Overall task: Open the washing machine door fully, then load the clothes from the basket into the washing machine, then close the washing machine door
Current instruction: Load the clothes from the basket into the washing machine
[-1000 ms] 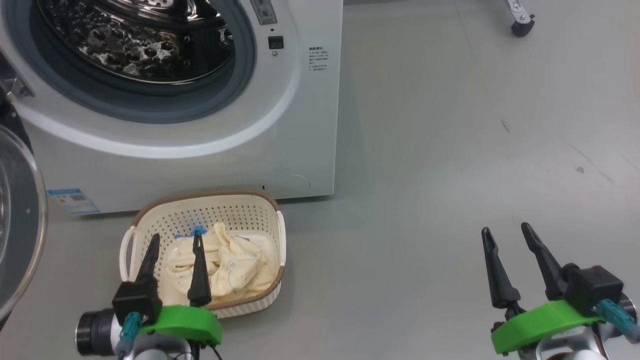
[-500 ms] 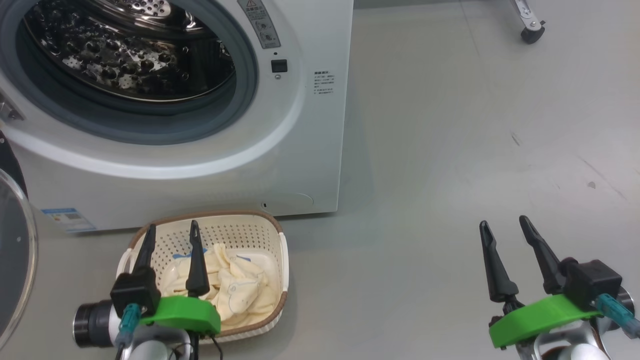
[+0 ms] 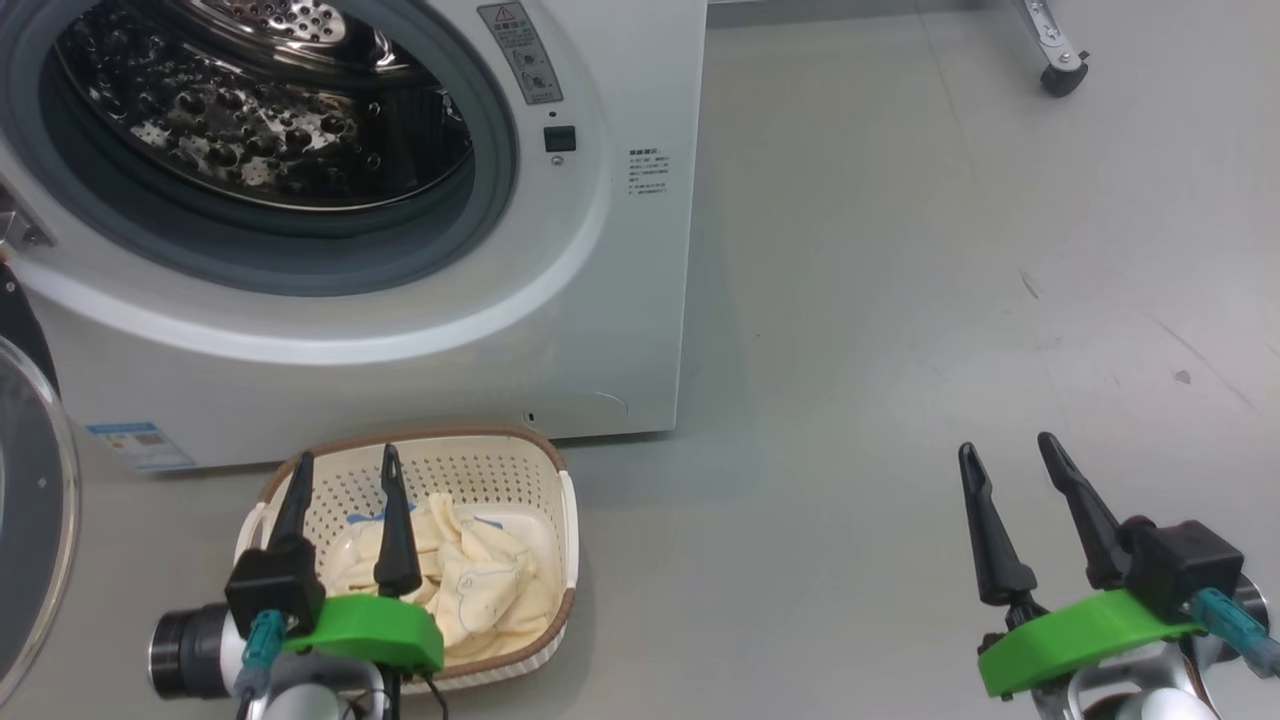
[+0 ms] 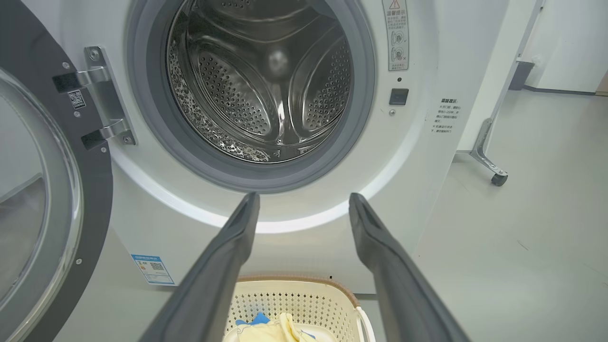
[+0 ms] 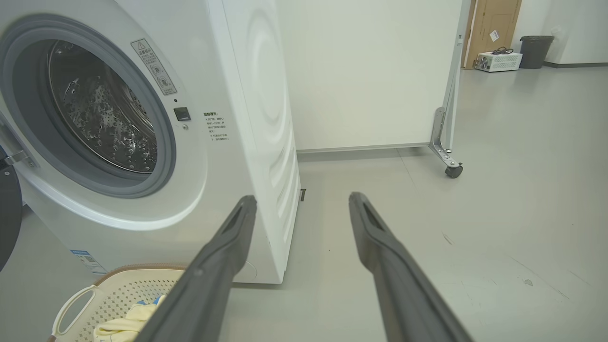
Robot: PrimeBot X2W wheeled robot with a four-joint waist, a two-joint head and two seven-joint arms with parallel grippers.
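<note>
The clothes (image 3: 470, 585) lie in the basket (image 3: 480, 465), at six o'clock from the washing machine (image 3: 400, 390). Our left end effector (image 3: 345, 454) hangs spread above them, and the right end effector (image 3: 1006, 445) is spread too. We risk snagging the perforated wall and lifting the basket.

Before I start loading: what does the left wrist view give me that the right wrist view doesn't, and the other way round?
Left wrist, not right wrist: the open door's glass and the drum's back wall, seen head-on.
Right wrist, not left wrist: the machine's side panel and a white box far off.
Both: the gasket mouth, basket with clothes, blue label, a caster.
</note>
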